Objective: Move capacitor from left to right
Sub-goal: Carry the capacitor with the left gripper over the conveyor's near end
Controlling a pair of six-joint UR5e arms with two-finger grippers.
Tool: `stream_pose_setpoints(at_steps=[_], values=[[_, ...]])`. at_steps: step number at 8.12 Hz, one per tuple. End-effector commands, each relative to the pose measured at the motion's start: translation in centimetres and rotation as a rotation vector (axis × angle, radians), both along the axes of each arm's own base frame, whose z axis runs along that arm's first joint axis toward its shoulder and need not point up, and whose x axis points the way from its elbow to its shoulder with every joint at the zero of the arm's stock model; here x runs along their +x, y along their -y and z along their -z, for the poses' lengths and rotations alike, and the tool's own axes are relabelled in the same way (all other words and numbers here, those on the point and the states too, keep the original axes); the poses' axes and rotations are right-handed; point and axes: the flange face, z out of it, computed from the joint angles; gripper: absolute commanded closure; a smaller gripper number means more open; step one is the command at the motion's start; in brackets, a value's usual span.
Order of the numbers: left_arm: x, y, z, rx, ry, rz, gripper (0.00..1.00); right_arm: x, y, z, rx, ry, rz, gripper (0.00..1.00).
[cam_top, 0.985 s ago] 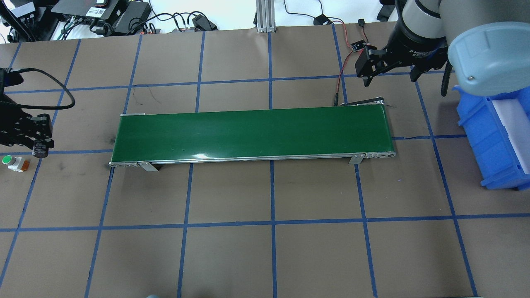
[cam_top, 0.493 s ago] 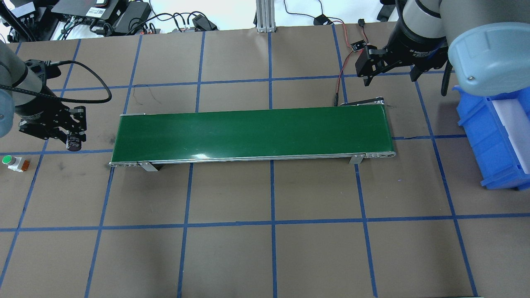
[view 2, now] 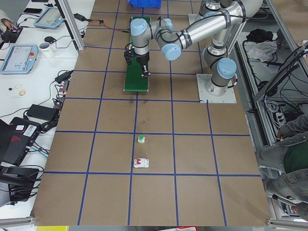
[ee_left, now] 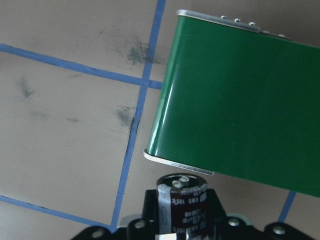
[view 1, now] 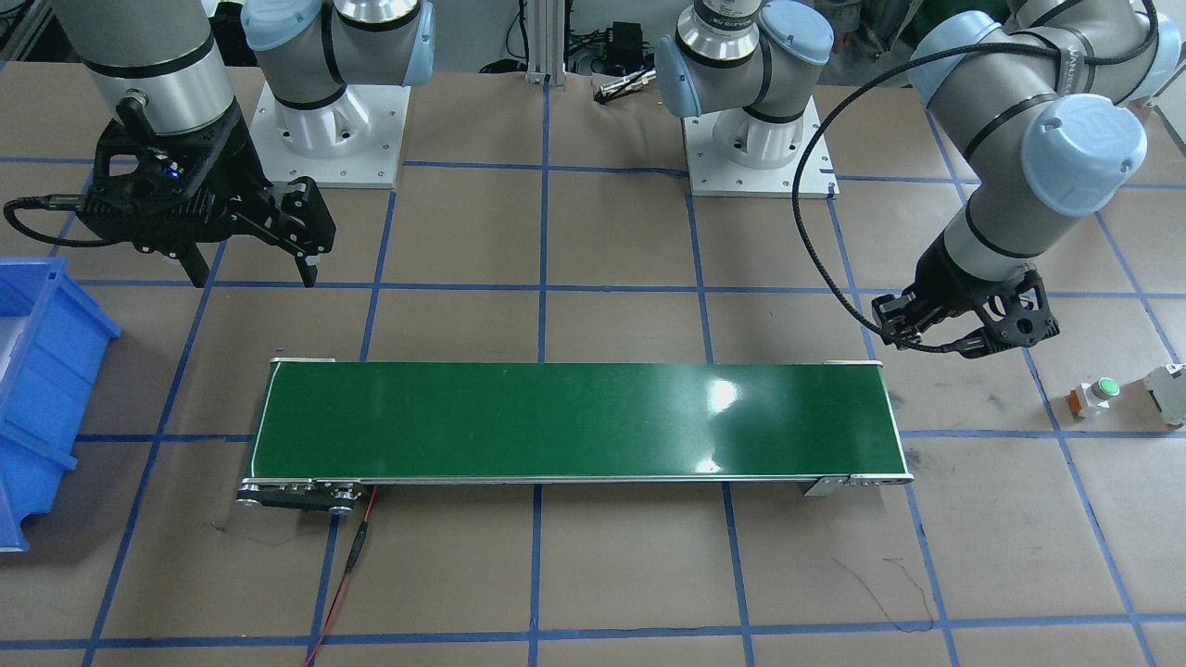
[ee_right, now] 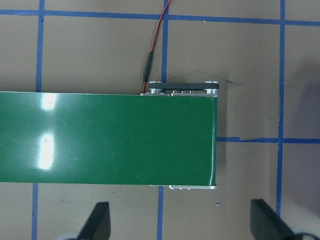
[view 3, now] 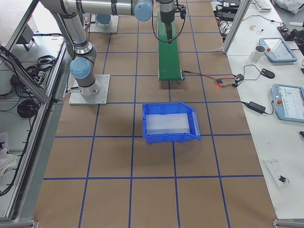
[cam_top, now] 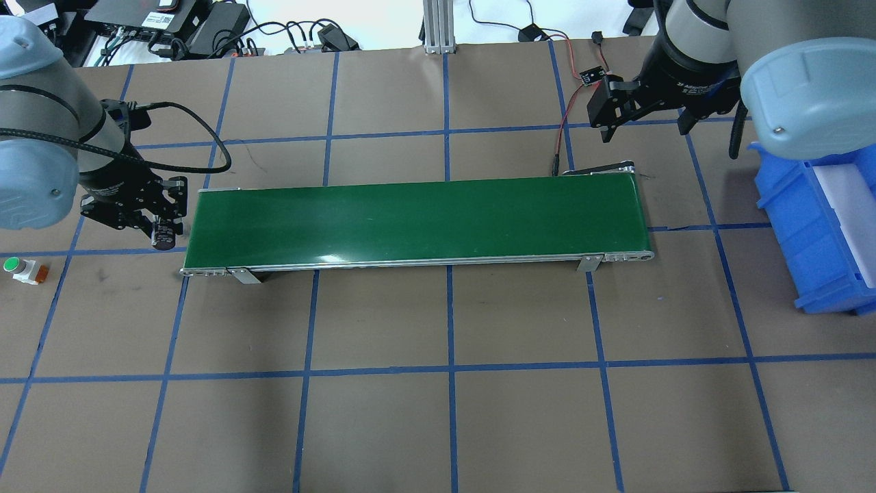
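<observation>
capacitor — gripped by left pincer | beside belt end | right pincer spread

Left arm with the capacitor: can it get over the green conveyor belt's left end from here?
Probably yes. The left gripper, shut on the small black cylindrical capacitor, hangs just off the left end of the long green conveyor belt; nothing stands between them.

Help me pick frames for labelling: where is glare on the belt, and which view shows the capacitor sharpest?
Front-facing view: two bright glare spots on the belt, right of centre. Right wrist view: two pale patches at the picture's left. Overhead view: only a faint glint at its near edge. Left wrist view: capacitor sharpest, print visible.
</observation>
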Motion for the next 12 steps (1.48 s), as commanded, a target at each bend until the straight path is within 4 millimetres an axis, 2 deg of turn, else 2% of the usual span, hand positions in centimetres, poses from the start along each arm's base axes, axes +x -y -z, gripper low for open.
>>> stream_pose_setpoints(at_steps=[1,5,7,9,11,12], values=[[-1.4,1.0,2.3,0.033,-0.016,0.034,1.0,-0.1,0.0,0.0,0.0,-0.001,0.001,0.0],[-3.0,4.3,5.5,-0.019,-0.004,0.163,1.0,-0.1,0.0,0.0,0.003,0.0,0.002,0.0],[-4.7,5.9,5.9,-0.017,-0.007,0.248,1.0,-0.1,0.0,0.0,0.003,0.0,0.002,0.0],[-6.6,6.3,6.8,-0.001,-0.014,0.305,1.0,-0.1,0.0,0.0,0.003,0.0,0.002,0.0],[-7.6,6.5,8.5,0.026,-0.024,0.323,1.0,-0.1,0.0,0.0,0.003,-0.001,0.0,0.0],[-8.1,6.5,8.6,0.027,-0.024,0.332,1.0,-0.1,0.0,0.1,0.005,-0.001,0.0,0.0]])
